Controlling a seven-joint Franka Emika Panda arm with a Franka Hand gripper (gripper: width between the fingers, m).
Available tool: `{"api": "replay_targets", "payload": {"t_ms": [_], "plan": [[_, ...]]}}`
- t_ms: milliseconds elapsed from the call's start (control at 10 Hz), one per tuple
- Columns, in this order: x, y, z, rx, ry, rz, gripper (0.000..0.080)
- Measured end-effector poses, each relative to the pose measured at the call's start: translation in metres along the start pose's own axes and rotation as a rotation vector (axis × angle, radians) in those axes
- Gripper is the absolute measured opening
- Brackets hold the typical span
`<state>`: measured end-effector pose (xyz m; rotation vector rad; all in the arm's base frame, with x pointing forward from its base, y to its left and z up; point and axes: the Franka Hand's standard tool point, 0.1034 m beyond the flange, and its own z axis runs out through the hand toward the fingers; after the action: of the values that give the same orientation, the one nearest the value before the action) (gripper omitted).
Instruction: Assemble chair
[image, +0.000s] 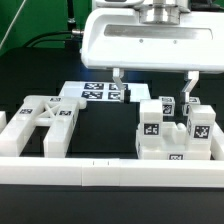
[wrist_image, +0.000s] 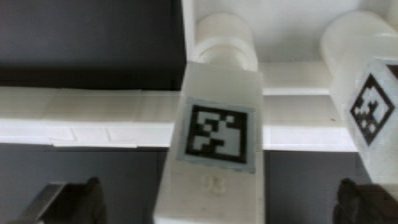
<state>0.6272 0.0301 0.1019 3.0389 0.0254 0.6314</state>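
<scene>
Claw (image: 153, 84): I am holding it released, fingers spread wide and gripping nothing, over the chair's leg blocks (image: 172, 128) at the exterior view's right. One tagged leg (wrist_image: 217, 130) is sitting between my fingers. X-braced frame (image: 45, 122) is lying well apart at the left, the marker board (image: 100, 93) behind it and the border rail (image: 110, 172) in front.

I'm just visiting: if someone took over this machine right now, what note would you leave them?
Gripper: open, holding nothing, above the cluster of small white tagged plastic leg blocks on the exterior view's right; one tagged white block sits between its fingers, ungripped.
White X-braced plastic frame: on the exterior view's left, apart from the blocks.
Done: two legs visibly joined to the seat.
Left: seemingly the rest of the chair assembly.
</scene>
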Motion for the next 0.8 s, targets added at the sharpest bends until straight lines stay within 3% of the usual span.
{"api": "replay_targets", "payload": {"t_ms": [200, 500, 600, 800], "plan": [[0.01, 0.004, -0.007, 0.004, -0.012, -0.005, 0.0649], [0.007, 0.003, -0.005, 0.007, -0.04, -0.006, 0.0649], [-0.002, 0.004, -0.002, 0.018, -0.153, -0.001, 0.0649], [0.006, 0.008, -0.001, 0.03, -0.266, 0.001, 0.0649]]}}
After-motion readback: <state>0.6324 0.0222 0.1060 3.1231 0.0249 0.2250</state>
